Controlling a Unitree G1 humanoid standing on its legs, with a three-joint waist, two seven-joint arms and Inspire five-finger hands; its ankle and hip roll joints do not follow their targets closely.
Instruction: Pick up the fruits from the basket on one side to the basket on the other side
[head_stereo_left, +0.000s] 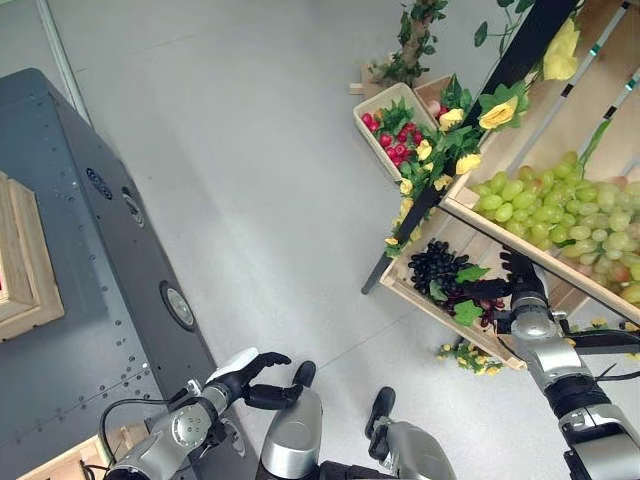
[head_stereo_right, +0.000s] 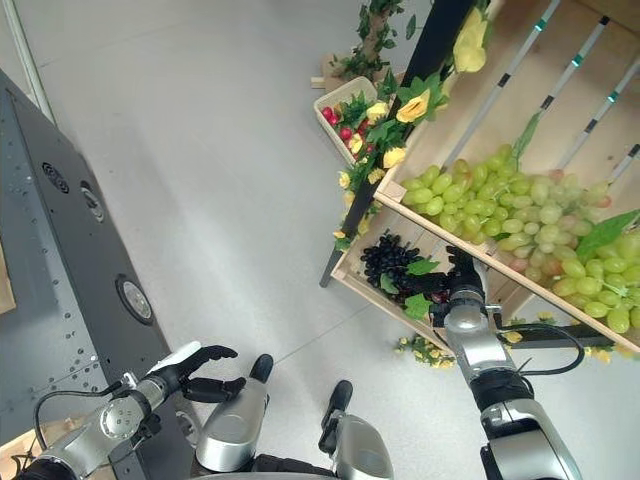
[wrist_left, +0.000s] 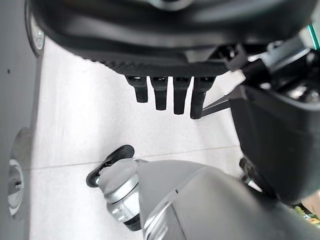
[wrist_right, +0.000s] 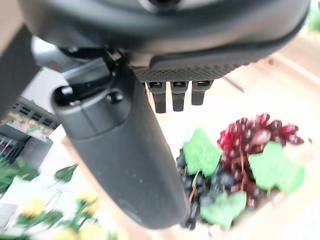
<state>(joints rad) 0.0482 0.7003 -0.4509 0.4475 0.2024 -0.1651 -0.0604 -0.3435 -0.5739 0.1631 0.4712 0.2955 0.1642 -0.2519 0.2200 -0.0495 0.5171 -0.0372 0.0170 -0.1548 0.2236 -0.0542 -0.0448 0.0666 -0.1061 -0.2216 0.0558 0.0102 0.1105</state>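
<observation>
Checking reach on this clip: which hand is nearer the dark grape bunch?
Right. The right hand hovers open just beside the dark grape bunch on the lower shelf; the left hand hangs far off over the floor, holding nothing.

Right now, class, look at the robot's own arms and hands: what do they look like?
Both arms are silver-grey metal with rounded, jointed segments. Each ends in a dark hand with slim black fingers. The left hand has a white cover on its back; the right hand looks all black, joined to a shiny silver wrist.

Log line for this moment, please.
right hand: open, over dark grapes in lower crate | left hand: open, idle, low | green grapes: upper shelf, untouched
</observation>
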